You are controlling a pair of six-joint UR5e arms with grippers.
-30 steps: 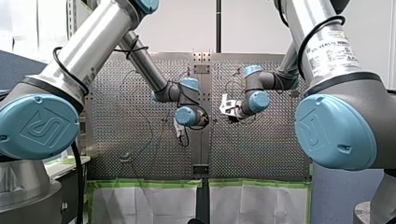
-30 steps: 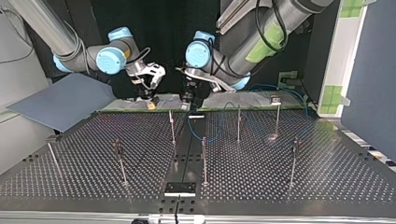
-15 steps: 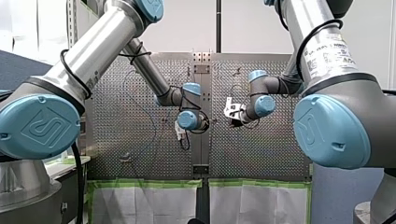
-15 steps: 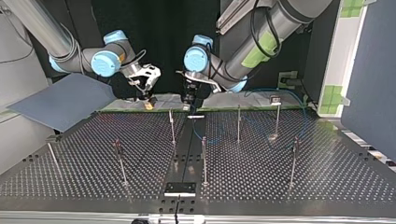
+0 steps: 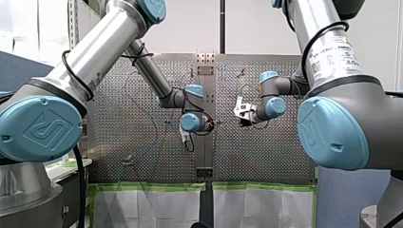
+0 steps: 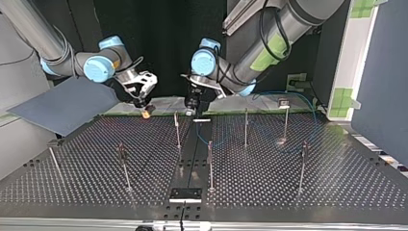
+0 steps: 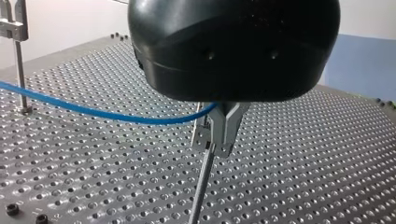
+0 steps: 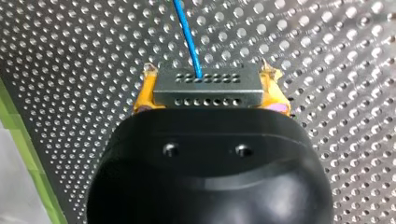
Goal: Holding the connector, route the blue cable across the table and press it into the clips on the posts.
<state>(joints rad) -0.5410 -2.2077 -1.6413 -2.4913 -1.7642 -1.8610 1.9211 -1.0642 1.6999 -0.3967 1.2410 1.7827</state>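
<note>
Right hand (image 8: 210, 84) pinches the grey connector (image 8: 208, 91) between its yellow pads (image 8: 144, 93), one pad against each end of the perforated metal block. From the connector's far face the blue cable (image 8: 189, 42) runs straight ahead over the perforated desk (image 8: 327, 56). In the top view this hand hangs in the upper left of the frame, above the desk's far edge, and my left hand (image 7: 224, 140) sits at upper centre. The left hand's metal fingers (image 7: 229, 126) look pressed together on the blue cable, which comes in from the side in a shallow sag and ends at them. Directly under the fingertips stands a thin post (image 7: 201, 186), with its clip (image 7: 200, 133) just beside the fingers. Whether the cable sits in the clip I cannot tell. Other posts (image 6: 246, 127) stand across the desk, well apart.
</note>
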